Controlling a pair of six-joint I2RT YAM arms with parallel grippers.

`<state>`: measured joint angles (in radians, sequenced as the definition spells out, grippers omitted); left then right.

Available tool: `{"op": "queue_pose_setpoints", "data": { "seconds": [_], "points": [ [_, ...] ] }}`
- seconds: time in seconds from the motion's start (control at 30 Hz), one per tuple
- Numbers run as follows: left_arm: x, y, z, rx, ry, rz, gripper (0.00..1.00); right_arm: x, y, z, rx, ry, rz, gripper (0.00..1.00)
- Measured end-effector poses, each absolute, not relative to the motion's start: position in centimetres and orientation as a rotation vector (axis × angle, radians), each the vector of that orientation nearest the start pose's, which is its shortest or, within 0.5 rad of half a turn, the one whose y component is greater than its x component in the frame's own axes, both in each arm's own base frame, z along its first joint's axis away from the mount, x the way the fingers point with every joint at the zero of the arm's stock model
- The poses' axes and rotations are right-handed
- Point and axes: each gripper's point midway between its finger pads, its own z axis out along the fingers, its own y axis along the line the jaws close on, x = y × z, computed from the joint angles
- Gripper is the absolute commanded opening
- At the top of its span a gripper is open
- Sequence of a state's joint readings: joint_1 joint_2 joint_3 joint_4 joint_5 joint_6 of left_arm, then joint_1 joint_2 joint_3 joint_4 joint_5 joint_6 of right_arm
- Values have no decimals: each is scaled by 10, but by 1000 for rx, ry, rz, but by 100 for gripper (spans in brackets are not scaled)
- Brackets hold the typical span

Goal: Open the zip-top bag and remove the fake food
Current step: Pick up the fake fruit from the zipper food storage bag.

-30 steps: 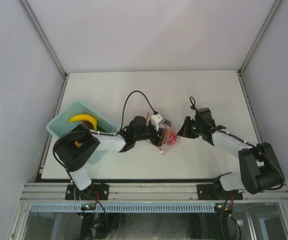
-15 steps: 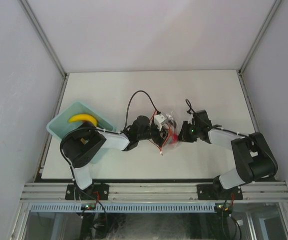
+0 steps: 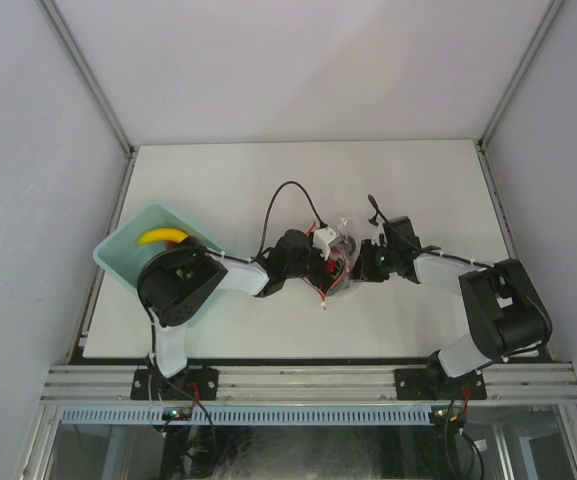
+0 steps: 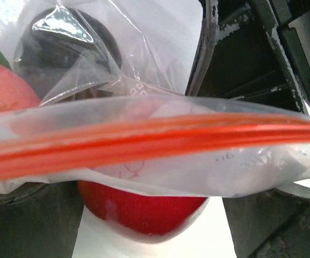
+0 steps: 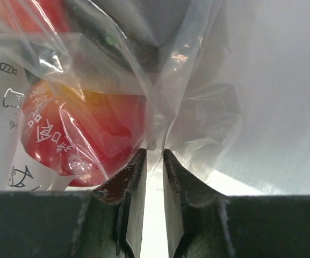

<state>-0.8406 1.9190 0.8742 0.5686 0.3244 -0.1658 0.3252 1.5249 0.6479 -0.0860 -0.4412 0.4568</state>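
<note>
The zip-top bag (image 3: 343, 240) lies mid-table between both grippers. In the left wrist view its red-orange zip strip (image 4: 155, 142) crosses the frame. A red apple (image 4: 144, 209) sits below the strip, between my left gripper's (image 4: 150, 215) spread jaws. A dark purple piece (image 4: 63, 48) and a peach fruit (image 4: 4, 88) are inside the bag. My left gripper (image 3: 330, 262) is open at the bag's left side. My right gripper (image 5: 155, 153) is shut on a fold of the clear bag (image 5: 192, 107), beside a red-orange fruit (image 5: 85, 134). It is at the bag's right side (image 3: 361, 262).
A light blue bin (image 3: 128, 262) stands at the table's left edge with a yellow banana (image 3: 163, 237) in it, partly hidden by the left arm. The left arm's black cable loops over the table behind the bag. The right gripper's body (image 4: 251, 48) fills the left wrist view's upper right.
My right gripper is still at the bag's right side. My left gripper has moved slightly down at the bag.
</note>
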Motion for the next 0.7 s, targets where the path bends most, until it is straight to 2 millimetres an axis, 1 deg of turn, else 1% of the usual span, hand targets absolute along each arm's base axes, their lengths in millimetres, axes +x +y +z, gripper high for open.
{"op": "queue_pose_setpoints", "data": {
  "seconds": [0.07,0.23,0.27,0.33,0.4,0.43,0.47,0.57,0.6,0.63,0.7],
  "points": [
    [273,-399,34,906,1965,-944,76,263,186,22,-15,2621,865,18],
    [273,-400,35,889,1984,-967,33,262,184,28,-19,2611,863,20],
    [273,-399,34,884,1992,-974,26,263,183,32,-15,2602,862,21],
    [272,-398,36,871,2006,-985,16,266,180,42,-8,2566,857,22],
    [271,-395,41,857,2018,-995,11,274,174,60,0,2497,843,25],
    [270,-394,46,854,2014,-1003,9,277,173,69,1,2464,841,28],
    [269,-393,51,847,2009,-1009,7,281,170,79,1,2424,837,33],
    [264,-389,72,838,1973,-1029,4,285,163,108,-16,2286,834,59],
    [263,-388,78,836,1960,-1032,3,285,161,114,-21,2256,840,67],
    [262,-387,82,834,1950,-1035,1,285,160,120,-31,2221,848,71],
    [259,-384,87,837,1939,-1037,0,284,158,127,-50,2162,867,73]
  ]
}}
